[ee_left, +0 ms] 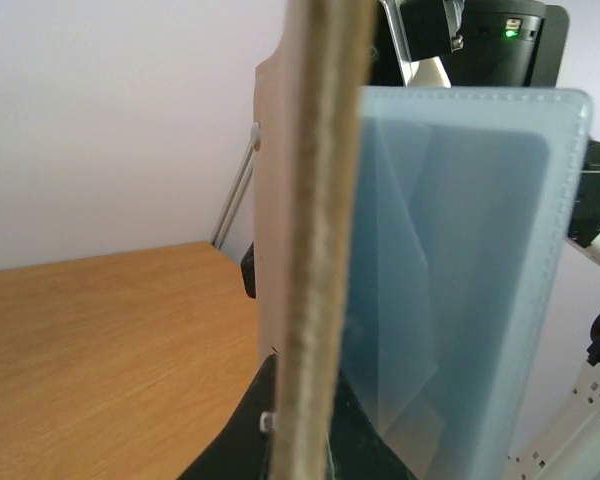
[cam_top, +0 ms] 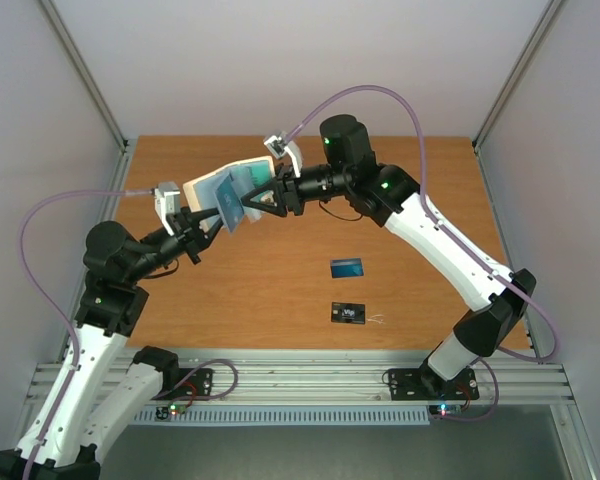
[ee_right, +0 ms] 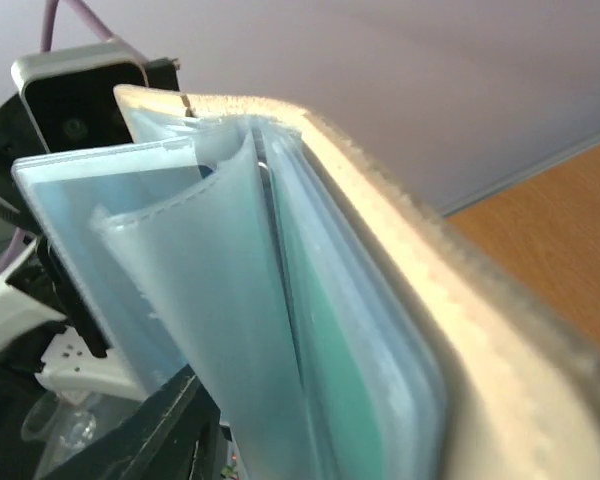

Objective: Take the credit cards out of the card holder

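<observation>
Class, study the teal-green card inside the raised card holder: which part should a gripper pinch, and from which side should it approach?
Probably its free edge, opposite the spine. The teal-green card lies flat against the beige cover, behind the clear sleeves, which fan open toward the right wrist camera, so come from there.

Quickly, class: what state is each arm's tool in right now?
Left tool: closed on the card holder.
Right tool: at the card holder; open or closed cannot be told.

The card holder [ee_left: 460, 280] fills both wrist views, blurred; marks on the black card [cam_top: 348, 313] are unreadably small.
</observation>
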`<state>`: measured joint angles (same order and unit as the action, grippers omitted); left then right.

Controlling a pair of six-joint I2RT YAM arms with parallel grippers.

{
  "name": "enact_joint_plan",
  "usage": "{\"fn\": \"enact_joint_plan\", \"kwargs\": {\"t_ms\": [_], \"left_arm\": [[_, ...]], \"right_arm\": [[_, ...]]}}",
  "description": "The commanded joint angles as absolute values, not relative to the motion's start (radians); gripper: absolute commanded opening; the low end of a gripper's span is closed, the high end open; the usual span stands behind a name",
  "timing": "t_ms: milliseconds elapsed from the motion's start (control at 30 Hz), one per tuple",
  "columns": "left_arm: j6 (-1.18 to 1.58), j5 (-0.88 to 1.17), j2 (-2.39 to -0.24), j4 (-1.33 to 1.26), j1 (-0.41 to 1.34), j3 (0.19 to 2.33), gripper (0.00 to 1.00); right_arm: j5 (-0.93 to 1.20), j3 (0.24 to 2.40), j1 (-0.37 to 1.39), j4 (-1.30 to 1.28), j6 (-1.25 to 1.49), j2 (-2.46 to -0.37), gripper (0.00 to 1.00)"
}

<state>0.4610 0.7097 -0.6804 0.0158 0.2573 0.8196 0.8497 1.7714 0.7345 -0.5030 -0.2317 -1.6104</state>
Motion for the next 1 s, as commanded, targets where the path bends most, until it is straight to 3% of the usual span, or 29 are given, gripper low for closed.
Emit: {"fn": "enact_joint_plan", "kwargs": {"t_ms": [0, 267, 367, 533, 700, 767, 800, 967], "left_arm": [[0.439, 0.693, -0.665, 0.011, 0.261, 0.833, 0.00], [0.430, 0.679, -0.664, 0.047, 0.261, 0.839, 0.00], [0.446, 0.702, -0.664, 0.019, 0.261, 0.832, 0.00], [0.471, 0.713, -0.660, 0.011, 0.261, 0.831, 0.00], [0.486, 0.726, -0.657, -0.026, 0.262, 0.819, 0.04], [0.490, 0.759, -0.659, -0.050, 0.261, 0.810, 0.32], [0.491, 0.774, -0.660, -0.060, 0.261, 0.809, 0.38], [0.501, 0.824, -0.662, -0.091, 0.262, 0.806, 0.45]], "right_arm": [[0.786, 1.738, 0.721, -0.440, -0.210, -1.570, 0.52], [0.617, 1.720, 0.796, -0.442, -0.248, -1.562, 0.66], [0.591, 1.699, 0.798, -0.419, -0.246, -1.550, 0.64], [0.670, 1.690, 0.760, -0.415, -0.219, -1.531, 0.26], [0.752, 1.682, 0.722, -0.453, -0.250, -1.492, 0.05], [0.739, 1.720, 0.722, -0.550, -0.288, -1.499, 0.01], [0.728, 1.737, 0.723, -0.584, -0.313, -1.499, 0.01], [0.748, 1.757, 0.722, -0.628, -0.368, -1.474, 0.01]]}}
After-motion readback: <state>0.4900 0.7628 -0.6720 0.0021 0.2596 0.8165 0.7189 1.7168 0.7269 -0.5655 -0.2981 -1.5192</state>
